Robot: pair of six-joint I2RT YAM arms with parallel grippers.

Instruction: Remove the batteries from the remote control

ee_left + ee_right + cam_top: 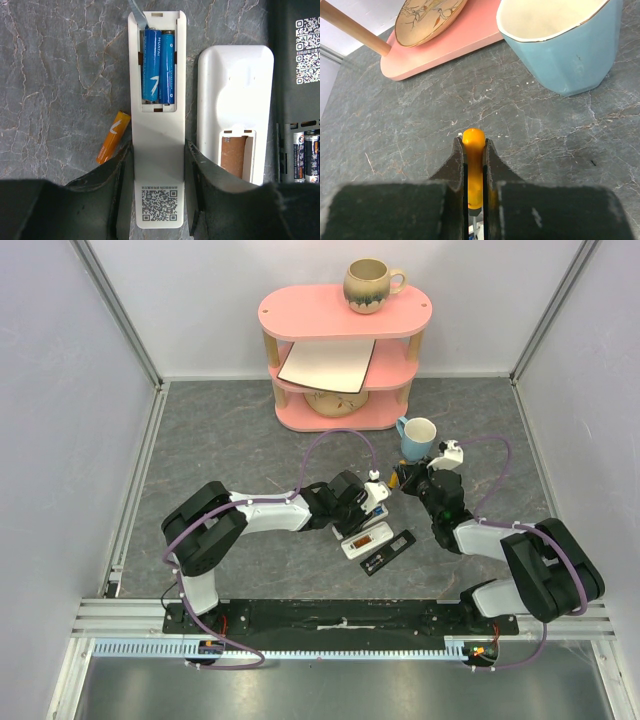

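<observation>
Item 1, near: left gripper (pixel 160 150) clamped on the flanks of the white remote (pixel 159 125), apparently steadying it so its 2 blue batteries (pixel 159 67), seated in the open bay, can be prised out; 1 orange battery (pixel 113 136) lies loose just beside. Item 2: right gripper (pixel 474 145) pinching the orange-handled screwdriver (pixel 474 135), likely the prising tool, near the blue mug (pixel 565 45). Surface: grey marbled table (pixel 230 440), pink shelf (pixel 345 310) at the far end, pale walls (pixel 60 390).
</observation>
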